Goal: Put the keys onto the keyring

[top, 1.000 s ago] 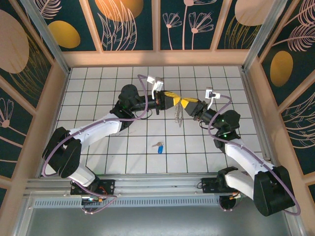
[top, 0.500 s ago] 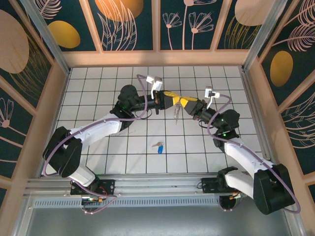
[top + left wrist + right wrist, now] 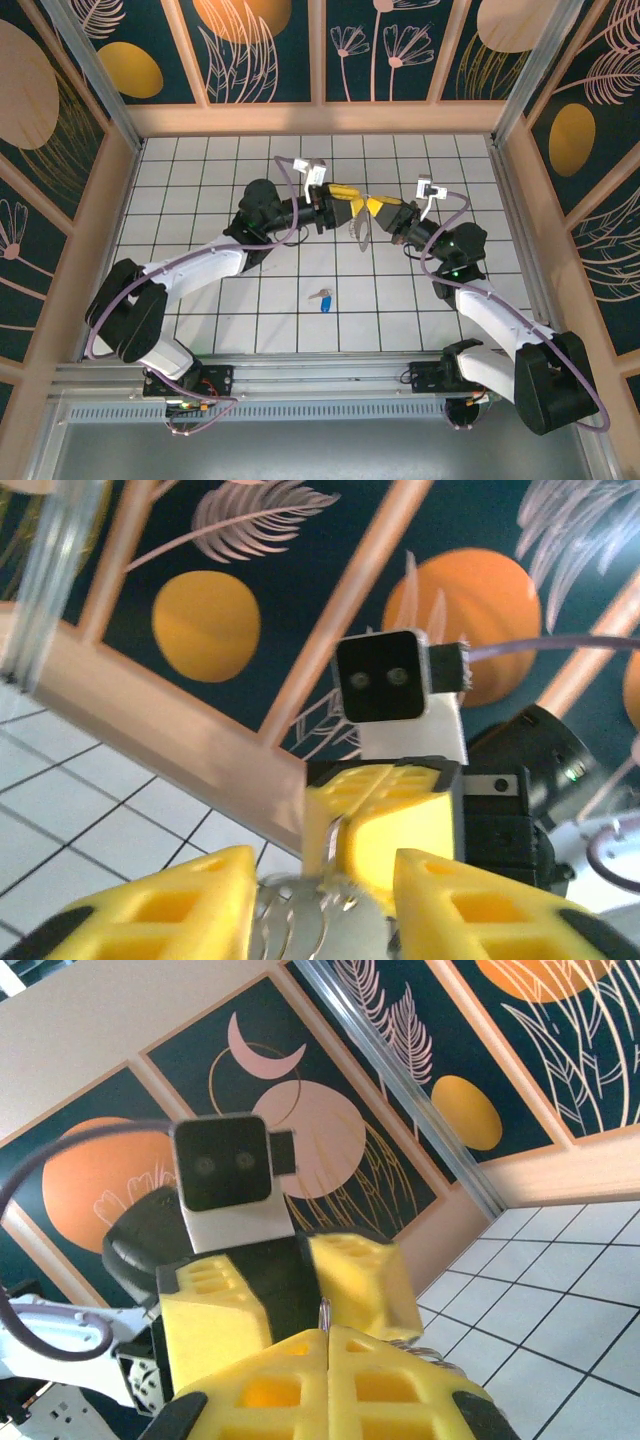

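The keyring (image 3: 361, 234), a thin pale loop with small metal bits, hangs above the tiled floor between my two grippers. My right gripper (image 3: 370, 212) is shut on its top edge; in the right wrist view a sliver of the keyring (image 3: 324, 1314) sticks up from the closed yellow fingers (image 3: 400, 1385). My left gripper (image 3: 350, 204) faces it, open, its fingers (image 3: 170, 905) on either side of the keyring (image 3: 318, 925) without pinching it. The keys, a small silver one with a blue head (image 3: 324, 298), lie on the floor nearer the arm bases.
White tiled floor (image 3: 200, 190) is fenced by a wooden rail (image 3: 320, 118) and patterned panels at the back and sides. The two arms meet nose to nose over the middle of the floor, their purple cables looping above the wrists.
My left gripper has opened and let go of the keyring. My right gripper has closed fully on it, and the ring now hangs from the right fingers.
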Tool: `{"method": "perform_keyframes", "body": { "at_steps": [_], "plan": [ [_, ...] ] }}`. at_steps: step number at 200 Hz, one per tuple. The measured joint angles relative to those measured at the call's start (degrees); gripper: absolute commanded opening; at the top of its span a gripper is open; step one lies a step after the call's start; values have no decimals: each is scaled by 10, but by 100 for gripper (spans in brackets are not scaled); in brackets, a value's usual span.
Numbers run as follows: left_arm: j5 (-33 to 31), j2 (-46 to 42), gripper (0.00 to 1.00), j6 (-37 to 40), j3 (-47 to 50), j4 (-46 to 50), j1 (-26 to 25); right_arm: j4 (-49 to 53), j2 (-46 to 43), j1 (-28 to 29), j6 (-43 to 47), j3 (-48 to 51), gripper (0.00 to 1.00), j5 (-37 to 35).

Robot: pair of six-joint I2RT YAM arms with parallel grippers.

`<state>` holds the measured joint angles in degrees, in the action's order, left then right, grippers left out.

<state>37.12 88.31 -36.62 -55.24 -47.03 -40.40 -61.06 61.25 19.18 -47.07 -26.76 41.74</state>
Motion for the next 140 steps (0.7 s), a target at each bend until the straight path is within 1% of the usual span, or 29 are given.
{"method": "perform_keyframes", "body": {
  "at_steps": [28,46,80,110,140],
  "plan": [
    [-68,-36,48,-27,51,-22,0,-1,0,0,-5,0,0,-8],
    [-87,-42,45,-55,64,-53,0,-4,0,0,-13,0,0,-16],
    [-85,-26,37,-104,66,-116,0,-20,0,2,-28,0,0,-38],
    [-76,8,37,-143,66,-167,-2,-37,0,8,-44,0,0,-64],
    [-74,31,36,-161,65,-181,-10,-47,0,14,-54,0,0,-82]
  ]
}}
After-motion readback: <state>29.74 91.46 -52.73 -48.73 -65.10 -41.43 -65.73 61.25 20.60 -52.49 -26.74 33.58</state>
